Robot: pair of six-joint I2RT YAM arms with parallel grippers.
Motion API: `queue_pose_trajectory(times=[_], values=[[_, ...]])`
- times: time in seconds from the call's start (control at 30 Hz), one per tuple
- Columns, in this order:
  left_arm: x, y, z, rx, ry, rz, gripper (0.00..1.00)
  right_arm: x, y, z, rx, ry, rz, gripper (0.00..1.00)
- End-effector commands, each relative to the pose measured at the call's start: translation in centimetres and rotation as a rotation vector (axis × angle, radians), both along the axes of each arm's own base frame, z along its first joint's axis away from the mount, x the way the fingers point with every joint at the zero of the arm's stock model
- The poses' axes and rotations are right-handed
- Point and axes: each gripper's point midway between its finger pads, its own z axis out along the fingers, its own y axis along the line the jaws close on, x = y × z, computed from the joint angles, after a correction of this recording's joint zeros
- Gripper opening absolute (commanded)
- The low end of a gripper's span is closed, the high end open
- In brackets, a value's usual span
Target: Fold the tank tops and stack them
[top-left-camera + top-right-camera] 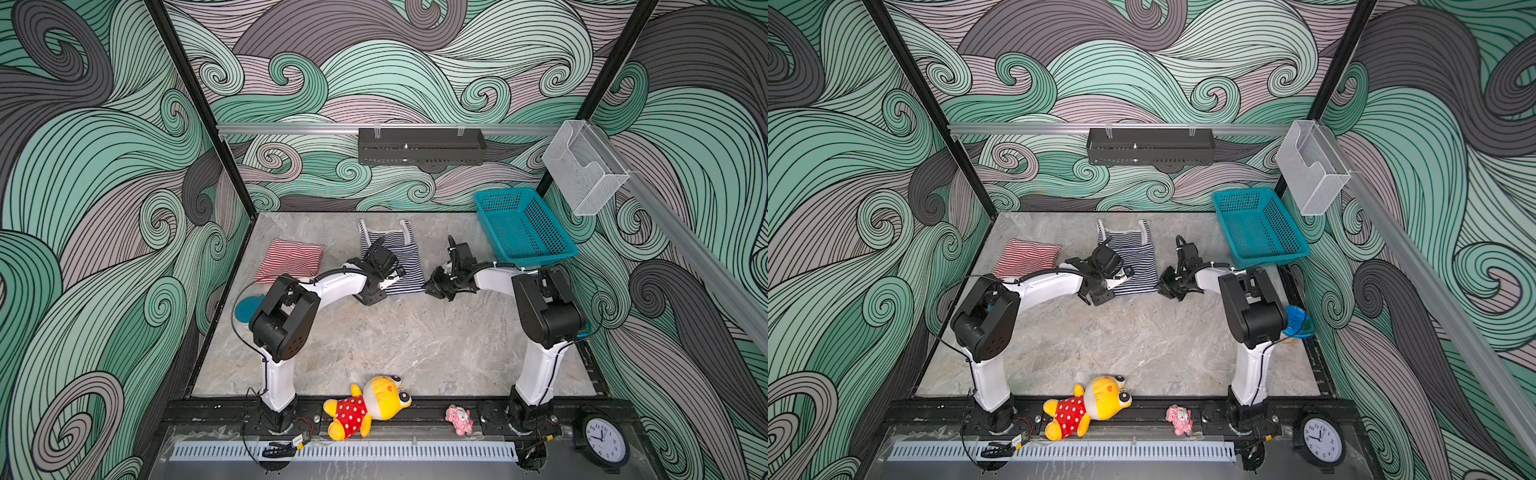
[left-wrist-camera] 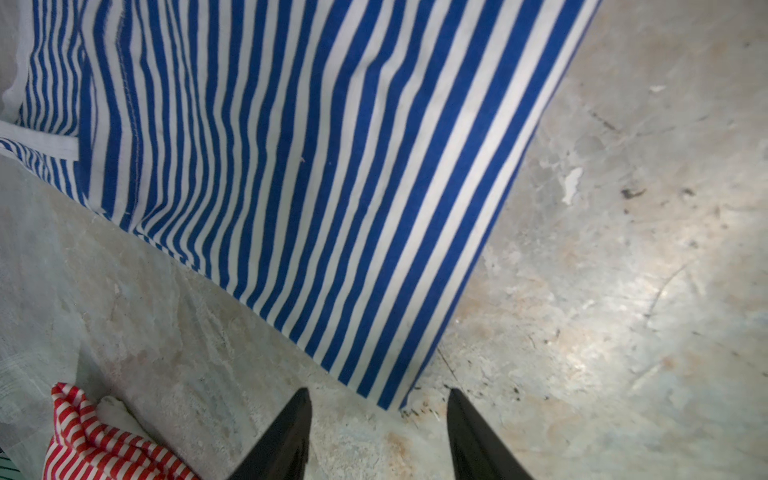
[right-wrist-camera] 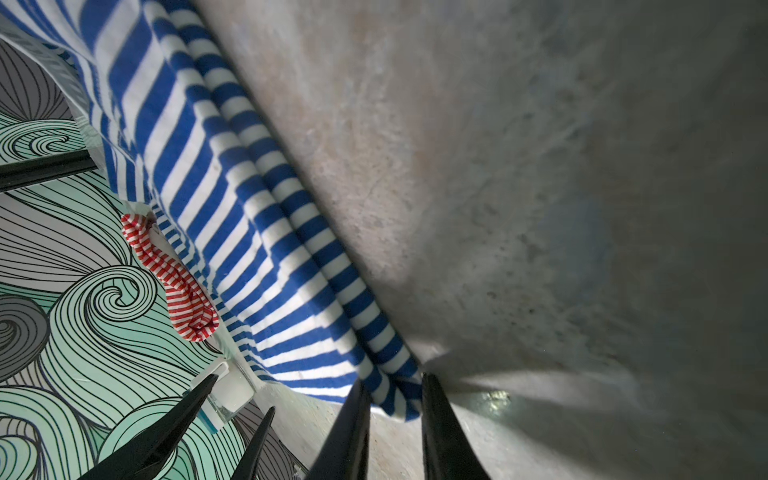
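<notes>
**Both arms at the near edge of the navy top.** Your left arm rises from the near side of the table, bends sharply at the elbow and reaches inward and away from you. Its wrist hangs over the cloth, and the left gripper points down at the top's near left corner. In the left wrist view its fingers stand well apart, with that corner showing in the gap between them; whether they touch the cloth you cannot tell.

Your right arm mirrors this pose from the other side, forearm turned inward. The right gripper sits low at the near right corner. In the right wrist view its fingers stand close together, and the corner of the cloth fills the gap, pinched between them.

**Cloth.** The navy top lies flat at the far middle of the table, straps toward the far side, stripes running across. Its neck and armholes are trimmed in white. In the left wrist view a stitched line runs along the stripes close to the white trim. The edge at the right gripper looks doubled and slightly rolled. The red top lies folded into a rough rectangle on the left of the table, apart from the navy top and level with its middle
</notes>
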Motion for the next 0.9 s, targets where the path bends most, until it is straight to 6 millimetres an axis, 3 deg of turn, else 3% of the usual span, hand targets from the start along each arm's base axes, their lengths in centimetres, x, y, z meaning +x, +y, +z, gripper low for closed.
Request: queue_pose_trajectory(times=[0.0,0.37,0.6,0.87], values=[[-0.7,0.0,0.1,-0.003,0.026,-0.013,0.56,-0.1,-0.3,-1.0,-0.042,0.029,-0.006,0.21],[-0.5,-0.3,-0.9,0.015,0.048,-0.026,0.56,0.8,0.3,1.0,-0.034,-0.013,0.016,0.03],[-0.4,-0.3,-2.3,0.046,0.083,-0.042,0.5,0.9,0.4,2.3,-0.03,-0.028,0.021,0.0],[0.1,1.2,-3.0,0.033,0.115,0.002,0.43,1.2,0.5,3.3,-0.026,-0.044,0.024,0.0]])
